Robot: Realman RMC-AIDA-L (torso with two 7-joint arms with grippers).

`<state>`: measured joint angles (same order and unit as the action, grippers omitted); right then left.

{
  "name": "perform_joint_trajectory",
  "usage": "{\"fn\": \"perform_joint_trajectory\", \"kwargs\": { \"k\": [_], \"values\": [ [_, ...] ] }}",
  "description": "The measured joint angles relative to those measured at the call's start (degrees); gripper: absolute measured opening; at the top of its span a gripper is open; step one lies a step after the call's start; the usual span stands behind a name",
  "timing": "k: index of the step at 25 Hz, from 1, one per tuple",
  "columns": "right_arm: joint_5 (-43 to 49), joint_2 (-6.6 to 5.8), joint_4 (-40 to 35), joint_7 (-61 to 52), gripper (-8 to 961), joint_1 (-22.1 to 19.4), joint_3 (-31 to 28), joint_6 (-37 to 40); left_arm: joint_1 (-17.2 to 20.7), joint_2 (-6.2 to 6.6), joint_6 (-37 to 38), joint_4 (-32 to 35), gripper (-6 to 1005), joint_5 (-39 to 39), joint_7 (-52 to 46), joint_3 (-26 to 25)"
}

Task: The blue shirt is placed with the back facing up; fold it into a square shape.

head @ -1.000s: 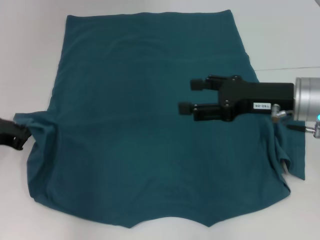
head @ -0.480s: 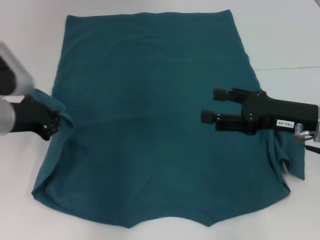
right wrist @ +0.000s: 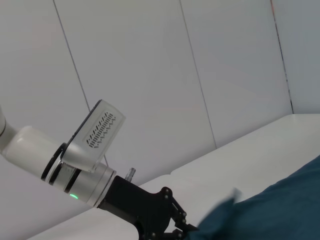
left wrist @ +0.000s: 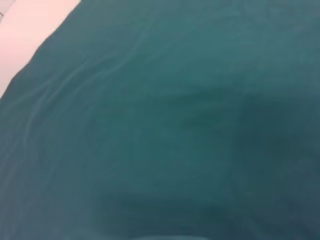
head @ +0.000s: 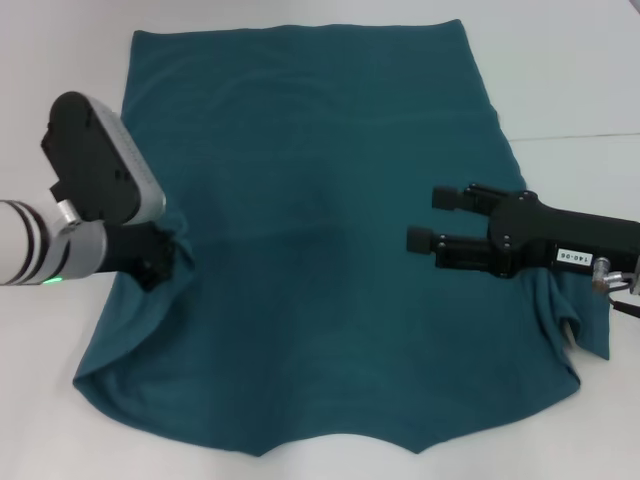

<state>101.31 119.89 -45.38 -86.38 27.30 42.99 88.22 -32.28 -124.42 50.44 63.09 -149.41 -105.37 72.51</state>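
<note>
The blue shirt (head: 310, 230) lies spread with its plain back up on the white table (head: 570, 70), and it fills the left wrist view (left wrist: 190, 130). My left gripper (head: 163, 264) is shut on the shirt's left sleeve edge, which is lifted and drawn inward over the body. The right wrist view shows that same left gripper (right wrist: 178, 227) pinching a raised bunch of the blue shirt (right wrist: 280, 205). My right gripper (head: 425, 218) hovers open above the shirt's right side with nothing between its fingers. The right sleeve (head: 590, 320) lies crumpled under that arm.
A seam line (head: 590, 135) runs across the table at the right. Bare table surrounds the shirt on all sides (left wrist: 25, 25). White wall panels (right wrist: 150, 75) stand behind the table.
My left gripper has carried the shirt's left edge further right, over the body, and its arm has come more into view. The right gripper has barely shifted.
</note>
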Motion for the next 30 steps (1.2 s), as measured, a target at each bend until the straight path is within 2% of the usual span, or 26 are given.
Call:
{"fn": "perform_joint_trajectory", "kwargs": {
  "k": [7, 10, 13, 17, 21, 24, 26, 30],
  "values": [
    [0.0, -0.01, 0.5, 0.1, 915, 0.4, 0.1, -0.8, 0.9, -0.13, 0.4, 1.4, 69, 2.6, -1.3, 3.9],
    [0.0, -0.01, 1.0, 0.5, 915, 0.5, 0.1, -0.9, 0.9, -0.09, 0.8, 1.4, 266, 3.0, -2.2, 4.3],
    [0.0, -0.02, 1.4, 1.0, 915, 0.5, 0.0, -0.9, 1.3, 0.02, 1.7, 1.8, 413, 4.7, -2.4, 3.5],
    [0.0, -0.11, 1.4, 1.0, 916, 0.2, -0.2, -0.9, 1.5, 0.3, 5.8, 2.4, 592, 10.1, -2.2, -2.6],
    [-0.1, -0.18, 1.4, 1.0, 916, 0.0, -1.3, -0.6, 1.1, 0.42, 12.2, 1.9, 754, 15.4, -2.1, -13.3],
    [-0.1, -0.28, 1.2, 0.7, 916, -0.1, -2.0, -0.2, 1.4, 0.41, 14.3, 1.2, 818, 16.2, -2.5, -18.2],
    [0.0, -0.62, 0.9, 0.0, 916, -0.1, -2.1, 0.2, 1.6, 0.43, 14.9, 0.9, 861, 16.2, -2.8, -19.3],
    [1.7, -1.74, -1.8, -5.1, 916, -0.2, -2.0, 0.7, 1.5, 1.7, 22.4, -2.1, 881, 17.3, -4.9, -26.0]
  ]
}}
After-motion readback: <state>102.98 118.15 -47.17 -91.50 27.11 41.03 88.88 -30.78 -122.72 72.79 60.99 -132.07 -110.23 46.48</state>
